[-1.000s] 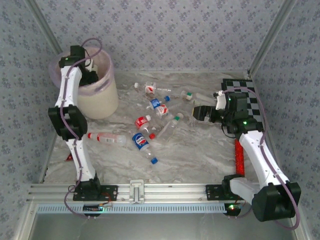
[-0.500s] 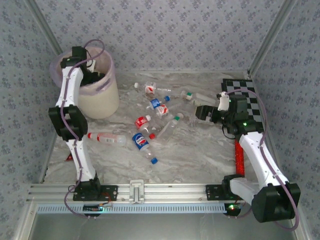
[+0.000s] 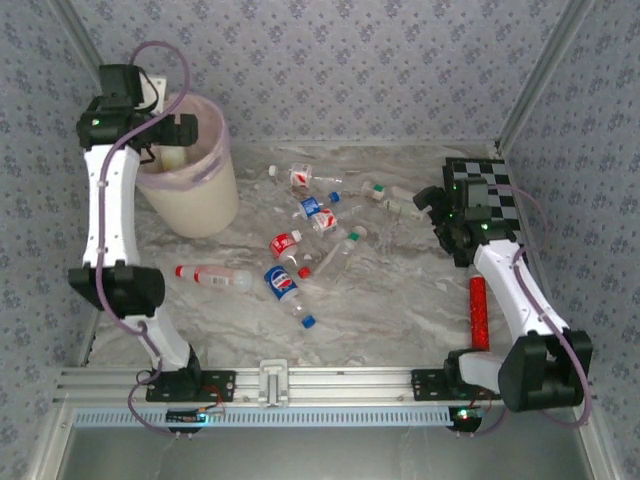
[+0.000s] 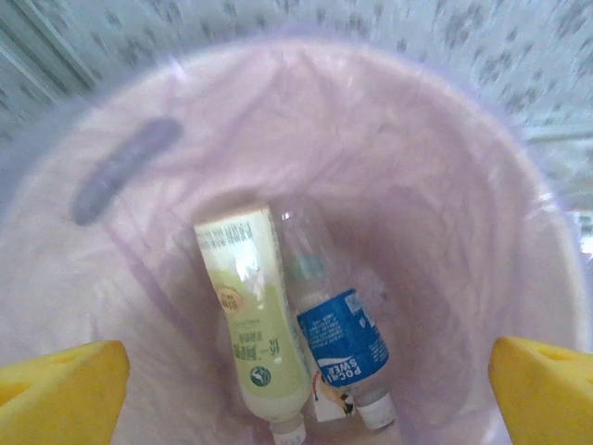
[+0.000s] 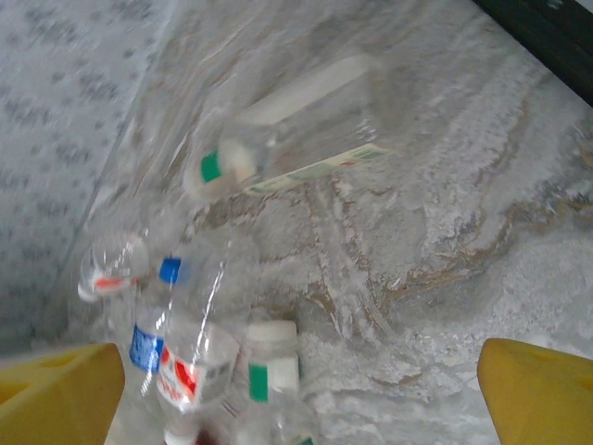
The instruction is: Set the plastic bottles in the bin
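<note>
Marble tabletop (image 3: pixel 400 300), light slippery bottles (image 3: pixel 283 280); left gripper (image 4: pixel 304 366) and right gripper (image 5: pixel 301 357) gape wide, empty; I'd pinch that green-capped bottle (image 5: pixel 306 130) mid-body.

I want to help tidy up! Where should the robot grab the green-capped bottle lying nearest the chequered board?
Grab the green-capped bottle round the middle of its clear body, coming down from above. It lies on its side with both long sides seemingly free, so a pinch across its width should hold. The cap end is narrower.
</note>
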### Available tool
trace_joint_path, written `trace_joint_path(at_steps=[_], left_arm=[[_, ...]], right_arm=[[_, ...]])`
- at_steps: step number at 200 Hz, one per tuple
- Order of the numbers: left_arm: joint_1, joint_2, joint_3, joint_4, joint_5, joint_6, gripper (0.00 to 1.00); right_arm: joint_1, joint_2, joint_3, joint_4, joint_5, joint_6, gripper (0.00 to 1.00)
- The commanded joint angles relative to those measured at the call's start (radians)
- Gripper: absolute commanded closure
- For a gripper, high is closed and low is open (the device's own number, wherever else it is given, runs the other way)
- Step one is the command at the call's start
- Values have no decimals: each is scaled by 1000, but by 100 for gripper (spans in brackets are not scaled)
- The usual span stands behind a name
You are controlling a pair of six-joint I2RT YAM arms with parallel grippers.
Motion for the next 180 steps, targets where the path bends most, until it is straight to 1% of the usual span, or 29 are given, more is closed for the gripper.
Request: trace_joint_path(at_steps=[1,14,23,39,45,63,80,83,100,110,128,139,151,165,180], left_arm=[[-30,-124,-80,74,-14,23,1],[-65,-189,-147,97,-52,24,1],[-101,-239,-193,110,-98,26,1],[-195,-338,-304,149,-191,34,1],[-234,-377,-349,168,-209,18,1],[-349,-489,-533,282,-181,-62,1],[-444,-561,-720,420,-119,-152,1],[-459,-570,-747,439,-111,-168,1],[-553,-590,-863,521,-118,-238,1],[-611,-590,-908,554,-139,-262,1],[-705,-587,-988,637,-165,-315,2],[-755,-583,-1035,692,-166,-341,2],[-797,-572,-1062,715,-179,-359,2],[-828,-560,-1069,703,-213,-364,2],[-849,-566,-1078,699,-259,-366,2]], right_arm=[[9,61,70,-46,78,233,0],[12,106,81,-29,74,293,0],[11,136,84,-15,76,337,0],[10,189,91,11,75,405,0],[11,211,97,15,78,424,0],[20,285,135,9,91,485,0],[37,372,190,8,112,517,0],[40,388,225,6,114,522,0],[44,469,307,-12,113,527,0],[49,513,352,-27,145,533,0],[44,572,393,-33,176,551,0],[36,604,404,-21,160,573,0],[28,635,412,-1,133,595,0],[24,666,427,0,112,615,0],[21,700,450,-20,125,621,0]])
